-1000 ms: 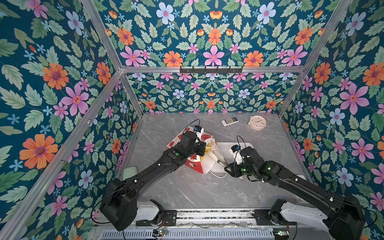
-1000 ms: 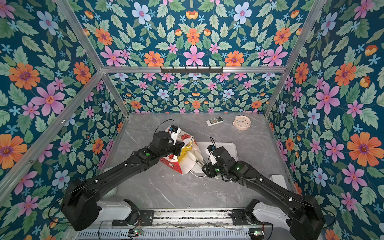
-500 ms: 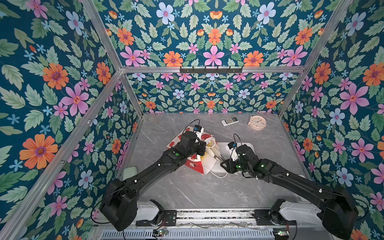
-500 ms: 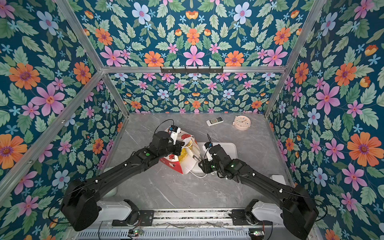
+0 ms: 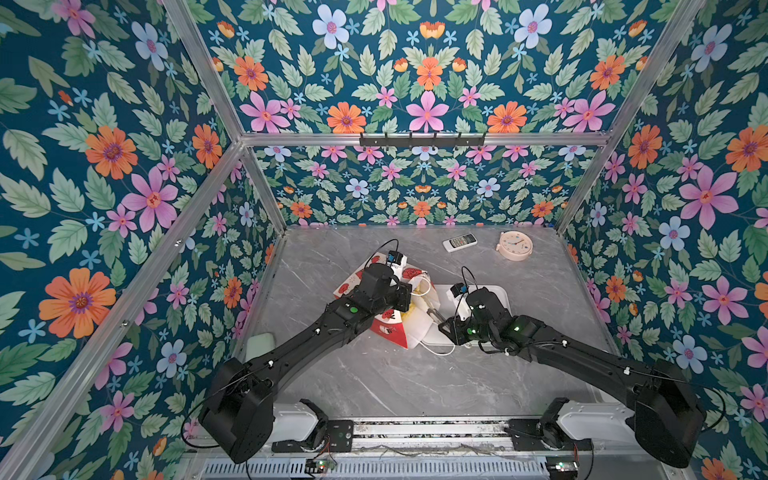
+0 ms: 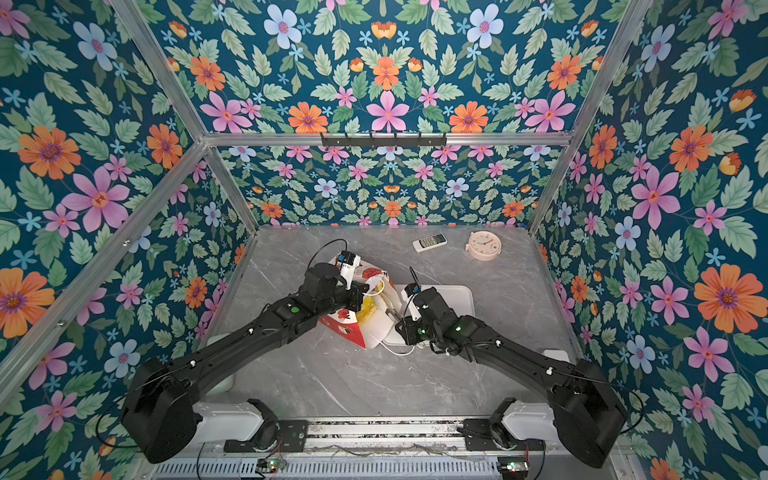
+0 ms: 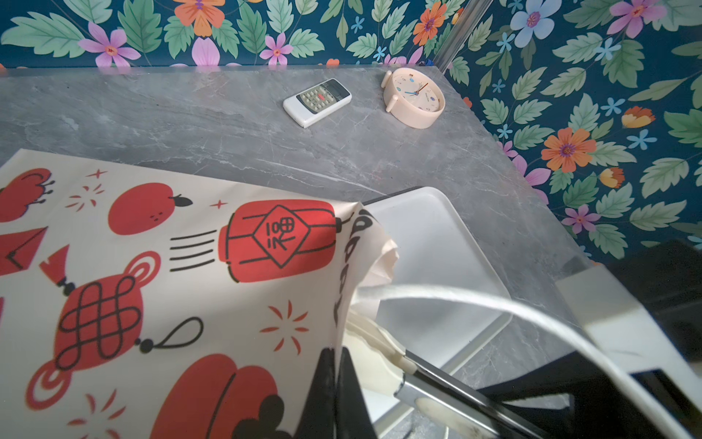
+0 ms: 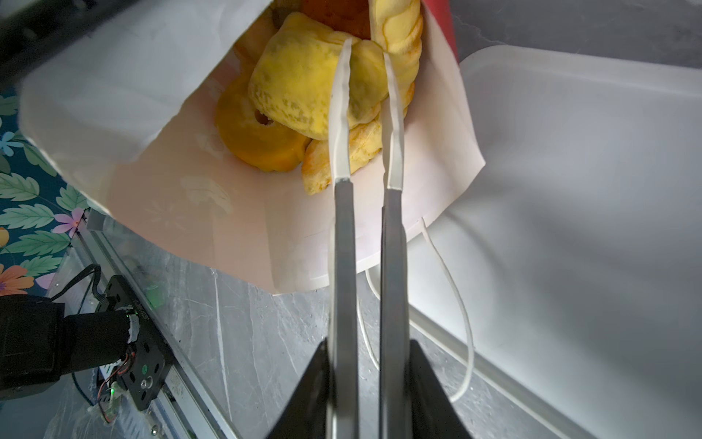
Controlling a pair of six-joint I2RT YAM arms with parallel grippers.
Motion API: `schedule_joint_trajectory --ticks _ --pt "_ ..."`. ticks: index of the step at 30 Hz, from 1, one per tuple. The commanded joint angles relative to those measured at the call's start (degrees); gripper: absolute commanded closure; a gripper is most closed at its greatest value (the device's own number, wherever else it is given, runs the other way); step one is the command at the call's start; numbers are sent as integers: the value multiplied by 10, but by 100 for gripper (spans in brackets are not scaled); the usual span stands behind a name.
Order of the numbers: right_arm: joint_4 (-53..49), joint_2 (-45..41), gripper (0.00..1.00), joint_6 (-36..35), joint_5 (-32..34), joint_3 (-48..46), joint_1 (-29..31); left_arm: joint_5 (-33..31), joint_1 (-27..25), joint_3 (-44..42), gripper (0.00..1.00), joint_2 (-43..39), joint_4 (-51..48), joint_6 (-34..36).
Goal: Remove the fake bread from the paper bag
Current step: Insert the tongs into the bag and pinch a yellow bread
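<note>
The paper bag [image 5: 388, 328] [image 6: 345, 328] lies on its side, mouth toward the white tray [image 5: 496, 293]. My left gripper [image 7: 338, 351] [image 5: 409, 297] is shut on the bag's upper rim and holds the mouth open. The right wrist view shows the fake bread inside: a square yellow pastry [image 8: 296, 83], a ring donut [image 8: 258, 140] and a twisted stick [image 8: 402, 30]. My right gripper [image 8: 366, 49] [image 6: 390, 311] reaches into the mouth. Its long fingers are drawn close together, with the edge of the square pastry between them.
A white remote [image 5: 459, 242] and a pink alarm clock [image 5: 514, 246] lie at the back of the grey table. The bag's loose cord handle [image 8: 456, 304] trails over the tray's rim [image 8: 494, 380]. Flowered walls close in three sides.
My right gripper has pushed forward from beside the tray into the bag's mouth, and its fingers have narrowed onto the pastry. The left arm and the bag have stayed put.
</note>
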Motion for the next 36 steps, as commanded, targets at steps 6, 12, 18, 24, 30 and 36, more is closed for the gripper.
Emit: schedule_joint_trajectory --ticks 6,12,18,24,30,36 --pt "-39 -53 76 4 -5 9 0 -43 0 9 100 1 26 -39" --pt "-88 -90 73 7 -5 11 1 -67 0 14 100 15 38 -62" --pt "-66 -69 70 6 -4 10 1 -46 1 22 100 40 48 -73" --pt "-39 -32 64 9 -25 31 0 -39 1 23 100 46 51 -75" --pt "-42 -38 71 18 -33 37 0 -43 1 19 100 46 51 -75" --pt "-51 -51 63 23 -39 37 0 -45 1 20 100 48 49 -74"
